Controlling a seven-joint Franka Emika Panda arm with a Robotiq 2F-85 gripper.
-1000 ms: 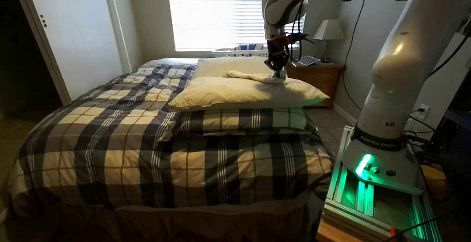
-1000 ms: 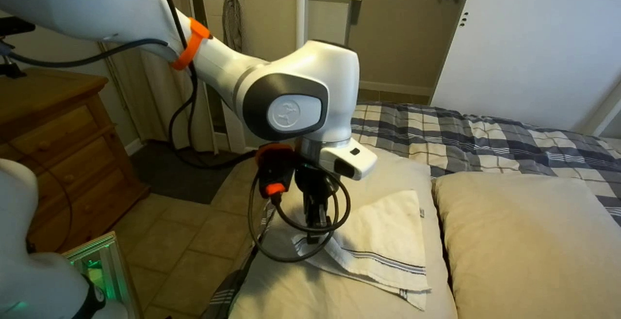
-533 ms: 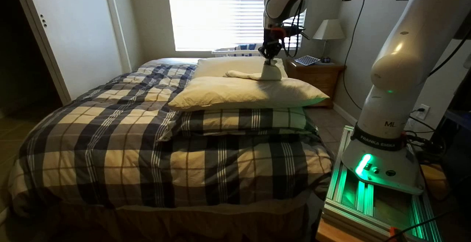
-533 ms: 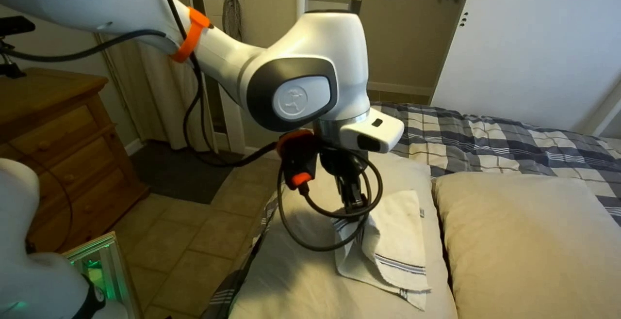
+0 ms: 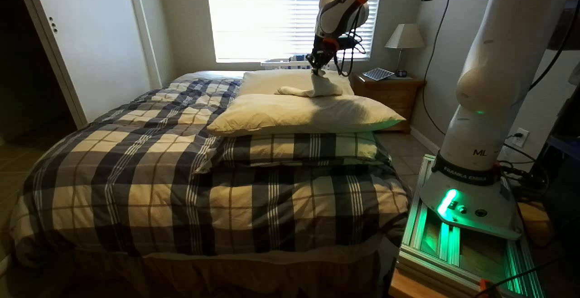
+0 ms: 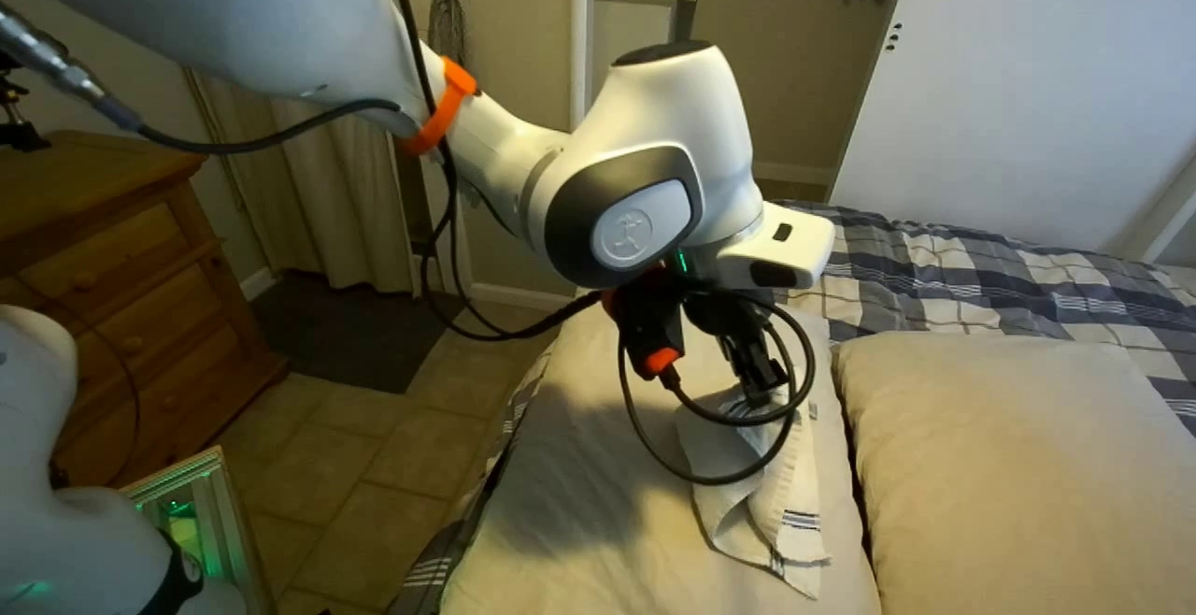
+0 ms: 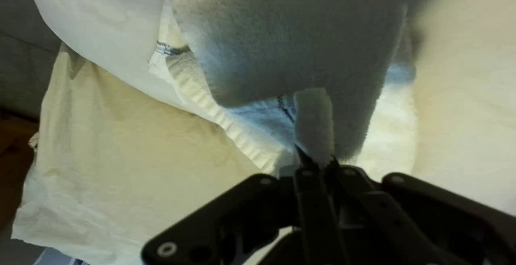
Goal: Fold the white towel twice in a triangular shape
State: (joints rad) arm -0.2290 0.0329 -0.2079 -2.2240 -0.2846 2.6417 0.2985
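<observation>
The white towel, thin and off-white with dark blue stripes, lies on a cream pillow. My gripper is shut on an edge of the towel and holds that part raised above the pillow. In an exterior view the towel rises to the gripper, while its far end lies flat on the pillow. In the wrist view the fingertips pinch a narrow fold, and the towel hangs bent over itself. The cable and gripper hide part of the towel in an exterior view.
Another cream pillow lies beside the towel's pillow. A plaid blanket covers the bed. A nightstand with a lamp stands behind. A loose cable loop hangs by the gripper. A wooden dresser stands near the arm.
My gripper has risen with the towel's edge and moved across toward the towel's other side. The held part has lifted off the pillow and folds over the rest.
</observation>
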